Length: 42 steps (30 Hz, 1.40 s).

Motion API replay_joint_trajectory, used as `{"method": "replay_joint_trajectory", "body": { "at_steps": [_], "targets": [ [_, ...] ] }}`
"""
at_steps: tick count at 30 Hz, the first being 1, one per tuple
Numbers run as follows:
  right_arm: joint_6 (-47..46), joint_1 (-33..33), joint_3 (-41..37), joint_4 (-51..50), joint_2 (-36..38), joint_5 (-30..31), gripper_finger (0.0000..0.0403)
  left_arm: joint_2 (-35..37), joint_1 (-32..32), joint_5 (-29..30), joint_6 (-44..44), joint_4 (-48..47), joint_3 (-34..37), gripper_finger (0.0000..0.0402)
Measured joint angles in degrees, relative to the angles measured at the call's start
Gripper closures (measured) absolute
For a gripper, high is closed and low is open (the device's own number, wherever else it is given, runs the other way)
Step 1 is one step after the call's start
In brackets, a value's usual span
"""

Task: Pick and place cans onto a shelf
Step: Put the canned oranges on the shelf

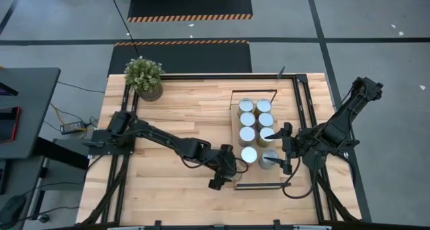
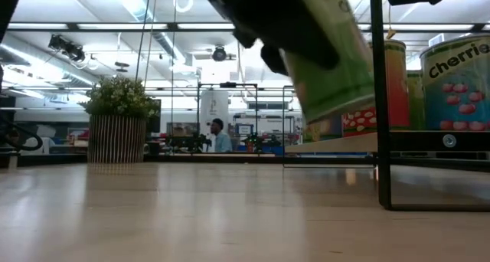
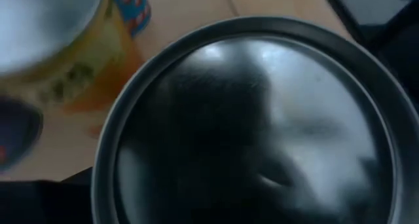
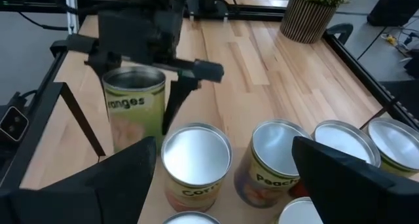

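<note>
Can (image 4: 133, 112) in left end effector (image 1: 225, 178), beside shelf (image 1: 234, 113) end

Two matte black jointed arms (image 1: 168, 141) of tubular links with bulkier joint housings, black cable looping beside the right arm's base (image 1: 295, 186), left gripper (image 4: 171, 99) of flat angular black plates, right gripper's broad wedge-shaped black fingers (image 4: 340, 178)

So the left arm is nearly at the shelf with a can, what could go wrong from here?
1. The held can hangs tilted in the left fingers. It could slip, or land on its edge and topple.
2. The corn can stands right beside it on the shelf and could get knocked.
3. The right gripper hovers open over that end, so the arms might clash.
</note>
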<state>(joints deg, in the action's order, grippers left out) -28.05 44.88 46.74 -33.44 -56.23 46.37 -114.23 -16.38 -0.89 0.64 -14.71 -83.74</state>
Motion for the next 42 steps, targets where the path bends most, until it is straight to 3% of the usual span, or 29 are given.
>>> {"method": "replay_joint_trajectory", "body": {
  "at_steps": [9,21,30,33,42],
  "targets": [
    [1.3,0.0,0.0,0.9,0.0,0.0,0.004,-2.0,0.2,0.5,2.8,7.3,-0.1,0.0073],
    [1.3,0.0,0.0,1.3,0.0,0.0,0.004,-3.2,0.8,2.5,0.0,8.1,0.1,0.0072],
    [1.3,0.0,0.0,1.4,0.0,0.0,0.004,-3.6,2.0,-8.6,-2.8,8.2,0.1,0.0008],
    [1.2,0.0,0.0,1.5,0.0,0.0,0.004,-3.9,2.1,-12.1,-1.1,9.0,0.0,0.0007],
    [1.2,0.0,0.0,1.7,0.0,-0.2,0.004,-3.9,2.0,-7.0,1.5,17.1,0.1,0.0007]
  ]
}}
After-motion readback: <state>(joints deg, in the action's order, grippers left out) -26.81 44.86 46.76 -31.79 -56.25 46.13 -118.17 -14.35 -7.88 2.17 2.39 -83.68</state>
